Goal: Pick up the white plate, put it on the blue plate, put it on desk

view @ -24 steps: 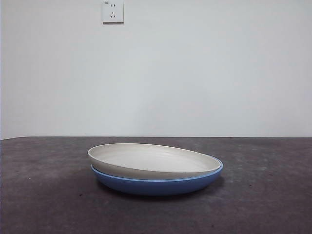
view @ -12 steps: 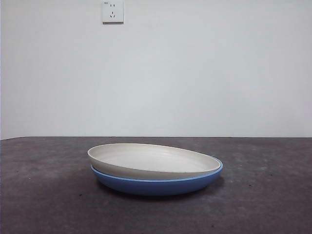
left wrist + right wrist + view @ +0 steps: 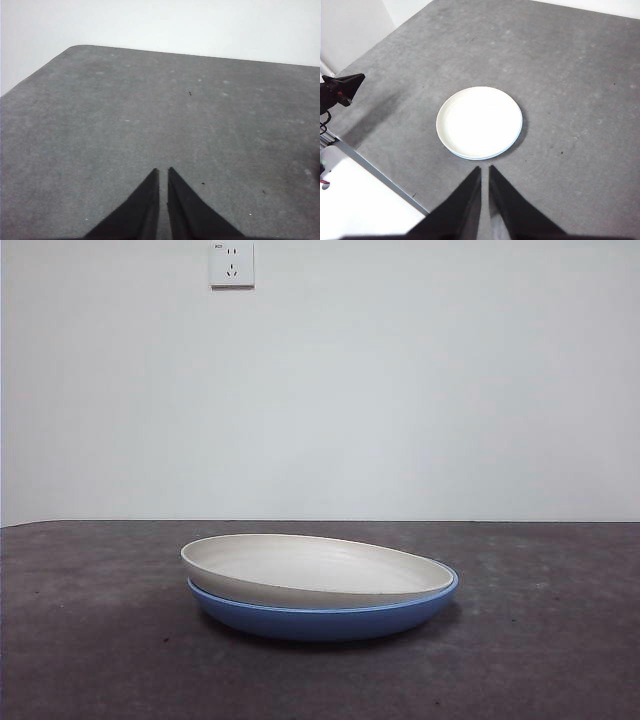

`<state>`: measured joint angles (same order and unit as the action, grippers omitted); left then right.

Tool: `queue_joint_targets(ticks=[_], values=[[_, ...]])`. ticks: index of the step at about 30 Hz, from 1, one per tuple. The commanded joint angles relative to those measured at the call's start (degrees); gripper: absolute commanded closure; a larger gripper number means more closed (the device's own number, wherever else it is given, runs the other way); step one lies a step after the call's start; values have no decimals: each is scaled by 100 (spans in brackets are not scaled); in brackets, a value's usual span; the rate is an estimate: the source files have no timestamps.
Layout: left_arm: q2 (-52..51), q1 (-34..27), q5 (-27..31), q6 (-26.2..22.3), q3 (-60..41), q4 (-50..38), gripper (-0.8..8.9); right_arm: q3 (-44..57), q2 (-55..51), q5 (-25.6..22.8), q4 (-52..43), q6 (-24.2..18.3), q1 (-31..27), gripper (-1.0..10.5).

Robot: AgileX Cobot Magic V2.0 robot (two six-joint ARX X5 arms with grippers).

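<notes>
The cream-white plate (image 3: pixel 312 570) rests slightly tilted inside the blue plate (image 3: pixel 325 620) on the dark grey desk (image 3: pixel 90 640). Seen from the right wrist, the white plate (image 3: pixel 479 121) covers the blue plate (image 3: pixel 516 141), which shows only as a thin rim. My right gripper (image 3: pixel 485 171) hangs high above the stack, shut and empty. My left gripper (image 3: pixel 163 172) is shut over bare desk (image 3: pixel 100 115), away from the plates. Neither gripper appears in the front view.
A wall socket (image 3: pixel 232 264) sits on the white wall behind. The right wrist view shows the desk's edge, a white surface (image 3: pixel 360 200) beside it, and the other arm's black tip (image 3: pixel 342 87).
</notes>
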<state>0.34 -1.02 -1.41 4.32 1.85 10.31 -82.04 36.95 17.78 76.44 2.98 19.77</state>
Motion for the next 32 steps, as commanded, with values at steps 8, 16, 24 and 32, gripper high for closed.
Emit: queue_joint_targets(ticks=[8, 16, 24, 32], values=[[-15, -9, 15, -63, -118, 39, 786, -46, 37, -87, 275, -94, -190, 924], [-15, -9, 15, -63, -118, 39, 786, 2011, -763, -144, -2293, -699, -1370, 924], [-15, -9, 15, -63, -118, 39, 786, 5796, -2288, -269, -6304, -811, -2173, 924], [-15, -9, 15, -63, -118, 39, 786, 7632, -3342, -1296, -6942, -791, -2256, 924]])
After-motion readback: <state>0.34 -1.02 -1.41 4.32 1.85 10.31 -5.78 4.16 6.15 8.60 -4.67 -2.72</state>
